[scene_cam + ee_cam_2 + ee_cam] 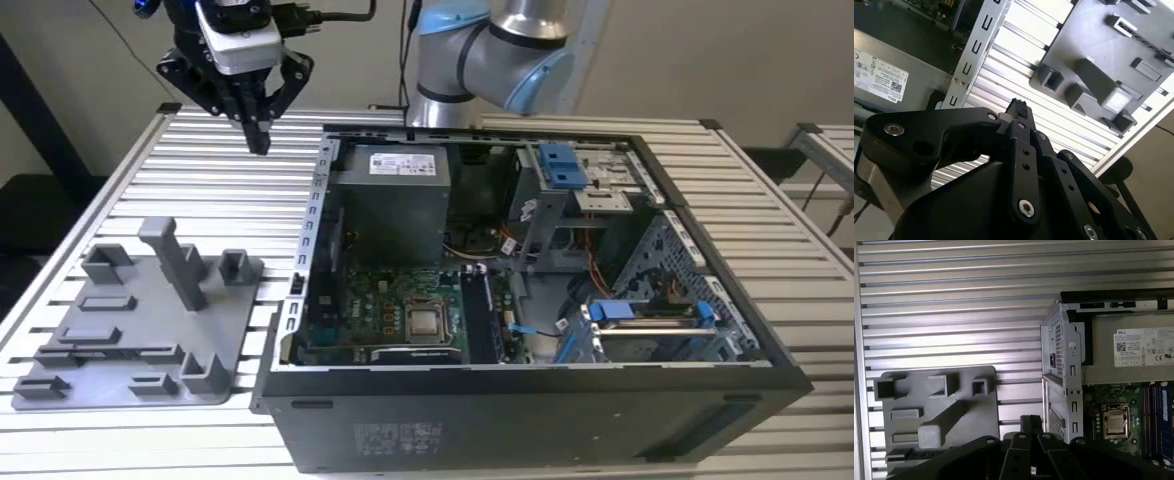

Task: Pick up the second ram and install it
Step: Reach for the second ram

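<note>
Slatted aluminium table (200, 200): black gripper (258, 140) hangs over its far end, exterior view's left, fingertips together, empty. Slim dark-blue second ram (1164, 412) looks seated inside the open black computer case (534, 400), so probably installed.

The exterior view overlooks the desk (227, 190) from afar; both wrist views look down past the end effector (1031, 422), sharing the grey tray (981, 430) and computer case (1064, 350).

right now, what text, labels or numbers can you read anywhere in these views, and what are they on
White label on the power supply: print too small to read.
Pale label on the computer case outer panel: blurred, unreadable.
Grey tray: no text.
</note>
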Controlling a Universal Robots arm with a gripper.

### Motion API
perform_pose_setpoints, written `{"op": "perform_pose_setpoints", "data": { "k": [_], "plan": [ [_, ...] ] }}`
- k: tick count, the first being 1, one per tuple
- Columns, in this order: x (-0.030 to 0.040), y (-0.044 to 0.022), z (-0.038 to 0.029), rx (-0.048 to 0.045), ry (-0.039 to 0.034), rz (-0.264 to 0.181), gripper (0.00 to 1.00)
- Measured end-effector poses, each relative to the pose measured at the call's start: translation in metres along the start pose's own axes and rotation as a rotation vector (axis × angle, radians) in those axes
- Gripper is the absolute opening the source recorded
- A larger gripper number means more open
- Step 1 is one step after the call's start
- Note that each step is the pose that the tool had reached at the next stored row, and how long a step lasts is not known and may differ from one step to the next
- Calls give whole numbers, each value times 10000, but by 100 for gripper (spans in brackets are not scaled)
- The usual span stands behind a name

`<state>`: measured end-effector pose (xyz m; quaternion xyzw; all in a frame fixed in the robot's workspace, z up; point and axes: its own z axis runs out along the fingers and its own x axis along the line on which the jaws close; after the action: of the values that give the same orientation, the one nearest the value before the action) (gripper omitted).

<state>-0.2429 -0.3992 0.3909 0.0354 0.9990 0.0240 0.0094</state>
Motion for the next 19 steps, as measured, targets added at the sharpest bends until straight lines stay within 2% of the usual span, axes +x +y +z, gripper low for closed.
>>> {"op": "perform_pose_setpoints", "data": {
  "k": [12,19],
  "plan": [
    [267,-29,2,1,14,2,11],
    [456,-50,13,1,20,2,11]
  ]
}}
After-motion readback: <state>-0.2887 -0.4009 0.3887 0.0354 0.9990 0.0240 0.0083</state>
